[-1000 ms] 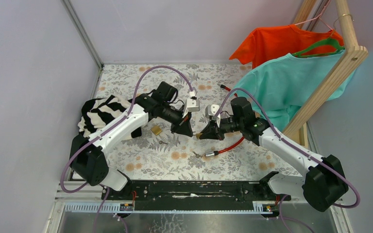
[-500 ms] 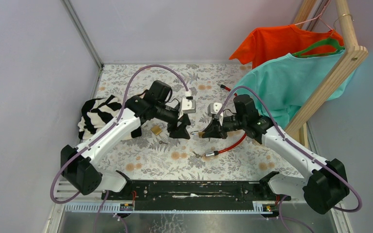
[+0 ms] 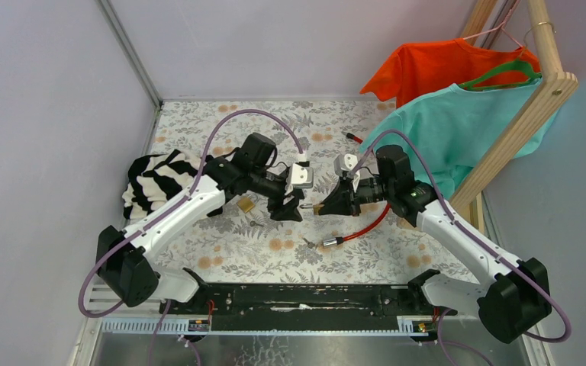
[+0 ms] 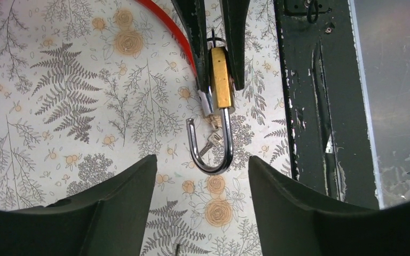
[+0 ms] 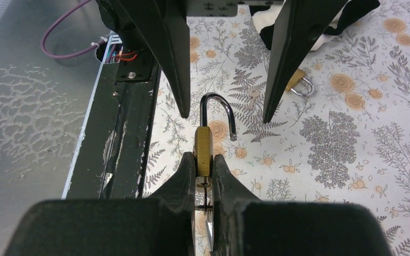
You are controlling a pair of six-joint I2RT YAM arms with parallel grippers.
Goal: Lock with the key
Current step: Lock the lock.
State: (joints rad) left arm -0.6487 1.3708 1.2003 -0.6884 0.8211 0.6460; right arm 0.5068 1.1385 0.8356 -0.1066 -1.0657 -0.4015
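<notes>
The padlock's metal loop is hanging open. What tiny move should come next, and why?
Probably ease the left end effector forward to press the shackle back into the padlock. The right end effector grips the brass body, the shackle's free end stands clear of the body, and the left one is open just short of it.

My right gripper (image 3: 323,207) is clamped on the brass padlock (image 5: 203,149), fingers pinching its body from both sides. My left gripper (image 3: 288,209) faces it head-on with jaws spread wide, one finger on either side of the padlock's open shackle and touching neither leg. My left arm (image 3: 177,213) and right arm (image 3: 458,235) both bend inward, wrists level with the padlock.
</notes>
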